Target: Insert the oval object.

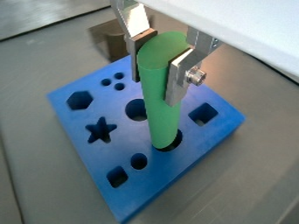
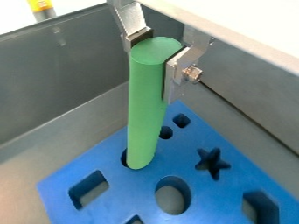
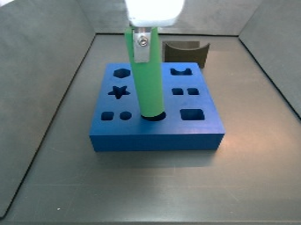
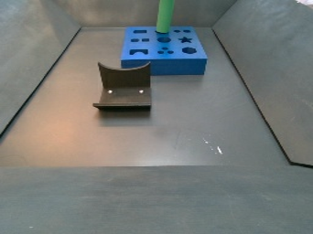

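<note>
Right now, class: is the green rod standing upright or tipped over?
Upright. The green rod stands straight with its lower end just over a hole of the blue block, the claw gripping its top.

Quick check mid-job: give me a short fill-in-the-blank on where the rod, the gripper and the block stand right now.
1. The gripper is shut on the upper end of the oval object, whose colour is ____.
2. The rod stands ____, with its lower end just over a hole of the blue block.
3. In a side view, the star-shaped hole lies in the ____ block.
4. The dark grey curved piece rests on the floor, ____ from the block.

Missing words: green; upright; blue; apart
</note>
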Controlling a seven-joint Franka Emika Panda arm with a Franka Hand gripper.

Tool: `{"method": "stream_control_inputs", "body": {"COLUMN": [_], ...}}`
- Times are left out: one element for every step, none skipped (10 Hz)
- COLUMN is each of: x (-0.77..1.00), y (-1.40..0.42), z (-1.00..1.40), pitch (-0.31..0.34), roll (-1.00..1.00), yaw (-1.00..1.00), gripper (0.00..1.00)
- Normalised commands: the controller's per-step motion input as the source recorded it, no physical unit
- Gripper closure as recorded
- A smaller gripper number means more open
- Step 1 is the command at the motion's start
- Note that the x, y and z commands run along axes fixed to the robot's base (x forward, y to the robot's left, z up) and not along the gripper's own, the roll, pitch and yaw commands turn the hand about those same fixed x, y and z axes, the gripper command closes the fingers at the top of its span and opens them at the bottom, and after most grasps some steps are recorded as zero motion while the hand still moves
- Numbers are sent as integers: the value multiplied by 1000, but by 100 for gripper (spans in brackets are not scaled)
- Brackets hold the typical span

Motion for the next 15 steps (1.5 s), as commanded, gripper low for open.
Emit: {"method": "stream_control_inputs", "body": {"x": [0, 126, 0, 251, 169, 157, 363, 223, 189, 223, 266, 171, 54, 23, 0], "y": [0, -166, 0, -220, -126, -114, -40, 0, 0, 0, 0, 0, -63, -97, -71], "z": [0, 0, 0, 0, 126, 129, -51, -89, -89, -120, -137, -157, -174, -209, -254], "pitch": [19, 61, 24, 371, 481, 484, 379, 131, 106, 73, 83, 89, 96, 63, 73], "roll": [96, 100, 20, 379, 413, 407, 210, 11, 0, 0, 0, 0, 11, 0, 10], "yaw": [-974, -60, 0, 0, -26, -40, -211, -297, -291, -220, -200, -186, -114, -66, -54], "gripper": [100, 100, 100, 100, 100, 100, 100, 100, 100, 100, 100, 100, 100, 100, 100]}}
